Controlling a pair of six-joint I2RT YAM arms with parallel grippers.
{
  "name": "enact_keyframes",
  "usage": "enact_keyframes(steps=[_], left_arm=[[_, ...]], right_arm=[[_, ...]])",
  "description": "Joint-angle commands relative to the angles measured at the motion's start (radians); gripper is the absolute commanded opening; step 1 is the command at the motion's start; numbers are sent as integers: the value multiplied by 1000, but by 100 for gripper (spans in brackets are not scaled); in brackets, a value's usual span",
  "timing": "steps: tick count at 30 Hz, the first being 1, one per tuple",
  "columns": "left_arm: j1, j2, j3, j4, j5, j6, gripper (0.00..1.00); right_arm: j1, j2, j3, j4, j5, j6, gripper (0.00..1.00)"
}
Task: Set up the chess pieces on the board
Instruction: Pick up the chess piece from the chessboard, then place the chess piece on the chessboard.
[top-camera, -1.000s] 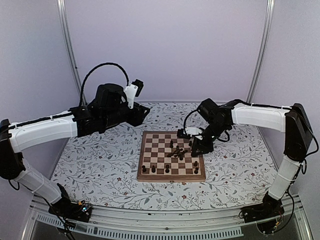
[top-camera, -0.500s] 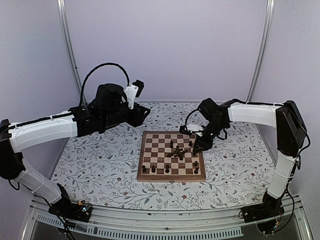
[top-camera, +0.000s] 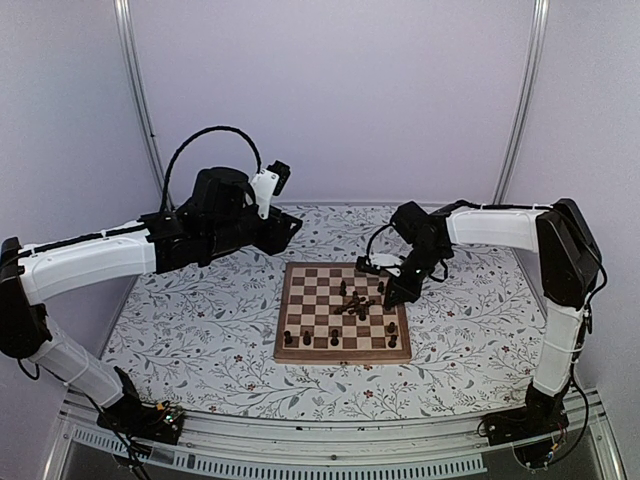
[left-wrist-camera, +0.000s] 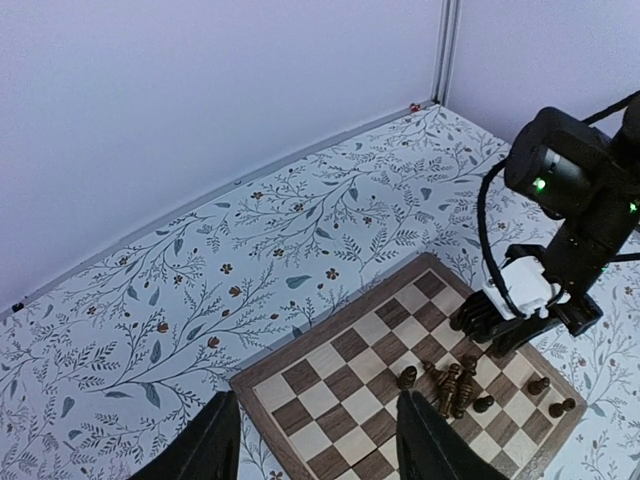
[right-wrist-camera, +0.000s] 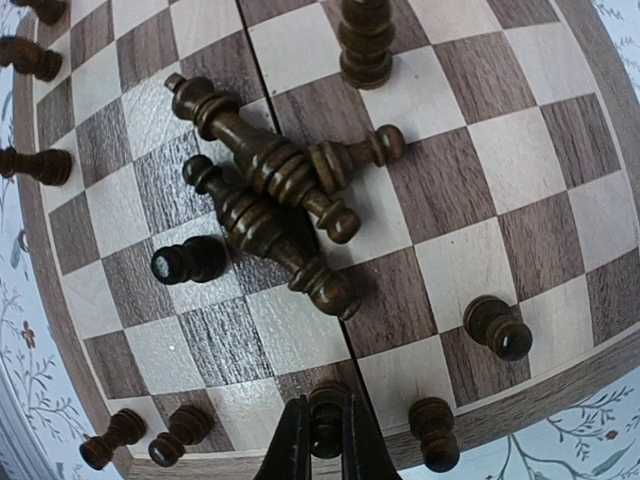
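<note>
The board (top-camera: 310, 290) lies in the middle of the floral table. Several dark chess pieces lie in a heap (top-camera: 355, 303) at its centre, also in the right wrist view (right-wrist-camera: 270, 190). Others stand along the near row (top-camera: 307, 340) and right side. My right gripper (top-camera: 392, 292) is low at the board's right edge, shut on a standing chess piece (right-wrist-camera: 328, 405) held between its fingertips (right-wrist-camera: 325, 432). My left gripper (top-camera: 288, 222) hangs high behind the board's far left corner, open and empty (left-wrist-camera: 315, 420), looking down on the board (left-wrist-camera: 330, 390).
The floral table (top-camera: 200, 320) surrounds the board. Standing pieces sit close to the held one: one to its right (right-wrist-camera: 432, 430) and one further right (right-wrist-camera: 495, 328). Two stand at the left corner (right-wrist-camera: 150, 440). The back wall (top-camera: 340, 100) stands behind the table.
My right wrist has shifted slightly back and left at the board's right edge, its elbow swinging inward. The left arm and the heap of pieces have not moved.
</note>
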Motion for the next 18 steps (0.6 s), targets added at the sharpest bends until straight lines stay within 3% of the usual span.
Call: enact_keyframes(steps=[1,18], left_arm=[[2,10,29,-8,9,9,55],[2,12,31,-10,18,11,54]], right_arm=[[8,7,45,-28,-27,2,4],[122,-37,17,-97,-58,-61,4]])
